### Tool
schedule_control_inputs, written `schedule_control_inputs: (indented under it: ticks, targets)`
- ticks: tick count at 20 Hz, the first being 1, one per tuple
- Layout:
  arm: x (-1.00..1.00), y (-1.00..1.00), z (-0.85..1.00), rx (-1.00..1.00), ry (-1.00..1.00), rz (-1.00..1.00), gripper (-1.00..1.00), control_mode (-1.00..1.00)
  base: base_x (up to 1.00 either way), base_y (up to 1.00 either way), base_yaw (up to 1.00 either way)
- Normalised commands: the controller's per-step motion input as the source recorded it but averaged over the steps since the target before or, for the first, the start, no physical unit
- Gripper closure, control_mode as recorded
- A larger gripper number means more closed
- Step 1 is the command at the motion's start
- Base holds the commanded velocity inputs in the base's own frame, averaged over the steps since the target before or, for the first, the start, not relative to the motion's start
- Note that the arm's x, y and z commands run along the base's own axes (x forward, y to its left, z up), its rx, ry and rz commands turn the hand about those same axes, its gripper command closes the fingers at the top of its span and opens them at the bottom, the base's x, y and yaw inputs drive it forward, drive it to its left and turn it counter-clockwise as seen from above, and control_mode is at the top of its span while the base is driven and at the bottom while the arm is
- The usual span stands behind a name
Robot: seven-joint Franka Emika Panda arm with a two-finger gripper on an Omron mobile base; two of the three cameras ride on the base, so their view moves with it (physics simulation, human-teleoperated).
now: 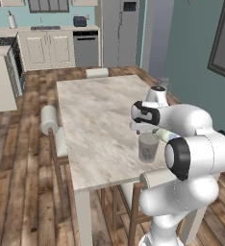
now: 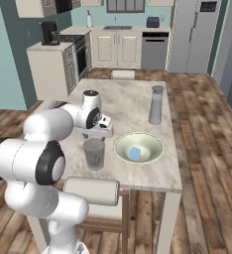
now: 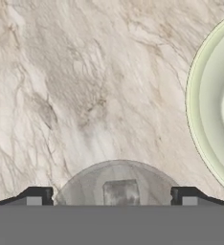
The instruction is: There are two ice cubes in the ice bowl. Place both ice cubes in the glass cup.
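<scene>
The gripper [image 3: 112, 196] hangs with fingers spread wide over the upright glass cup [image 2: 94, 154], where a whitish ice cube [image 3: 120, 192] lies. Near the table's [image 2: 133, 106] front edge, the ice bowl [image 2: 122, 143] holds the blue cube [image 2: 134, 153].

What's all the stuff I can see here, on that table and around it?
Glass cup: one, translucent grey, near table edge, directly under the gripper.
Whitish ice cube: one, inside the cup.
Ice bowl: one, pale greenish-cream, right of the cup.
Blue ice cube: one, pale blue, in the bowl.
Bottle: one, grey, capped, beyond the bowl.
Table: one, marble-look top.
Chairs: pale-backed, tucked around the table.
Kitchen cabinets: cream, far wall.
Gripper: one, dark fingertips apart, above the cup.
</scene>
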Motion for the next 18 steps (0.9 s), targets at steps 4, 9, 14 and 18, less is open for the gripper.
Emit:
schedule_control_inputs:
  ticks: [4, 9, 14, 18]
  targets:
    - [-0.06, -0.42, 0.35, 0.03, -0.03, -0.02, -1.00, -1.00, 0.00, 0.00, 0.00]
    - [-0.25, -0.87, 0.22, 0.05, 0.01, -0.08, -1.00, -1.00, 0.00, 0.00, 0.00]
    - [-0.34, -0.93, 0.00, 0.06, 0.02, -0.13, -1.00, -1.00, 0.00, 0.00, 0.00]
    - [-0.18, -0.74, 0.00, 0.03, 0.00, -0.10, -1.00, -1.00, 0.00, 0.00, 0.00]
